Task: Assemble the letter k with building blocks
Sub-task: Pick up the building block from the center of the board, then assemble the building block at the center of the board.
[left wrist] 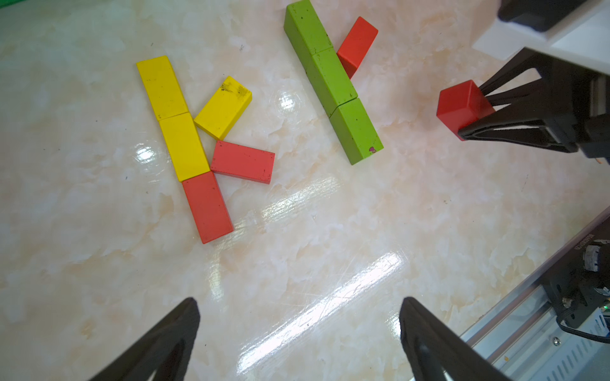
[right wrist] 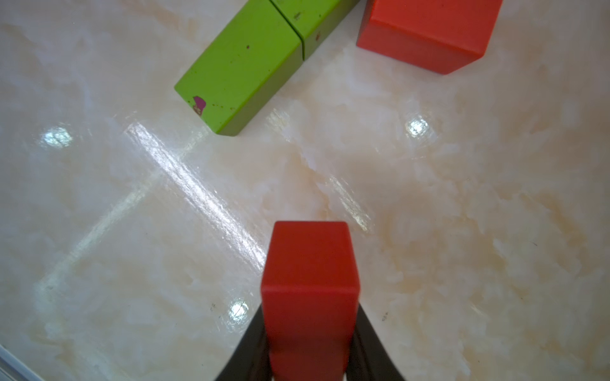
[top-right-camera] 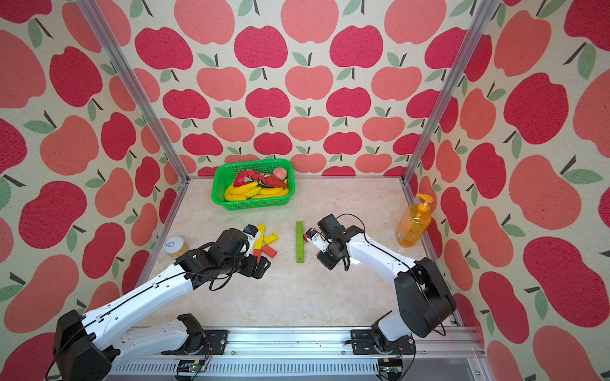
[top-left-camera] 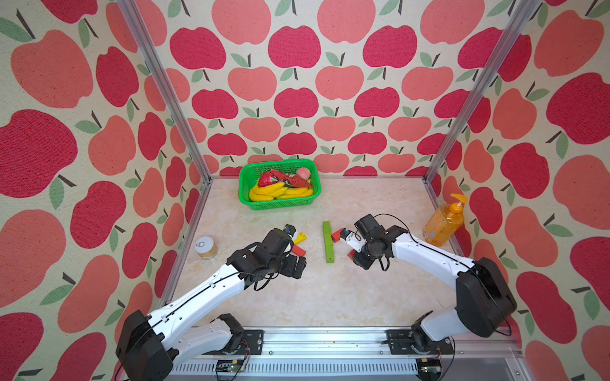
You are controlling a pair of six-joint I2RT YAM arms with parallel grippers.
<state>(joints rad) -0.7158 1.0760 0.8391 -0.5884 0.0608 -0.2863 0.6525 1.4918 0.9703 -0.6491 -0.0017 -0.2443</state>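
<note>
Three green building blocks point(left wrist: 333, 82) lie end to end in a straight line near the table's middle point(top-left-camera: 327, 241). A red block point(left wrist: 358, 43) slants against that line's far half. My right gripper point(right wrist: 310, 306) is shut on another red block point(right wrist: 310, 264), held just above the table to the right of the green line's near end point(top-left-camera: 351, 254). To the left, two yellow blocks point(left wrist: 183, 146) and a red one point(left wrist: 207, 207) form a line. A yellow block point(left wrist: 222, 107) and a red block point(left wrist: 242, 161) slant off it. My left gripper point(left wrist: 298, 306) hangs open and empty, nearer than that group.
A green basket point(top-left-camera: 244, 184) with toy bananas and other fruit stands at the back. A lidded can point(top-left-camera: 206, 247) sits at the left edge and an orange soap bottle point(top-left-camera: 442, 224) at the right edge. A metal rail point(top-left-camera: 330, 343) runs along the front.
</note>
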